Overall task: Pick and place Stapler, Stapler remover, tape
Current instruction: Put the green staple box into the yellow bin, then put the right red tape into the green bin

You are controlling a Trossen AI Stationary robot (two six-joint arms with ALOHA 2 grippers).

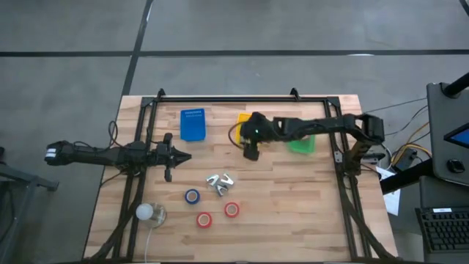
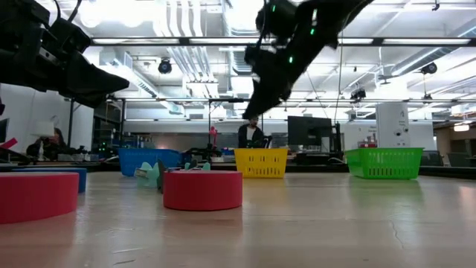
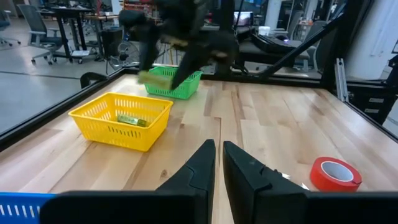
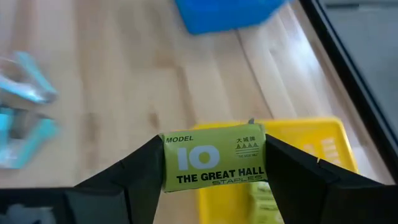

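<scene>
At the lower left of the high view, a white ball (image 1: 145, 213) lies near the table (image 1: 293, 213) edge. Above it, the left gripper (image 1: 183, 156) waits at mid-left, its fingers drawn almost together with only a thin gap and nothing between them. Right of its tip, toward the top, sits the blue bin (image 1: 193, 125). Below, in the lower middle, lie the tape rolls: a blue roll (image 1: 192, 196), then a red roll (image 1: 204, 219), then another red roll (image 1: 231, 210). Just above them, at the centre, is a small cluster of pale metal staple removers (image 1: 220, 182).

Further right, at the upper middle, the right gripper (image 1: 250, 152) hangs beside the yellow bin (image 1: 242, 119). Its wrist view shows the fingers clamped on a green staple box (image 4: 214, 162), held over the near edge of that yellow bin, where another green box (image 3: 131, 120) already lies. The green bin (image 1: 302, 144) stands at the upper right, partly under the right arm.
</scene>
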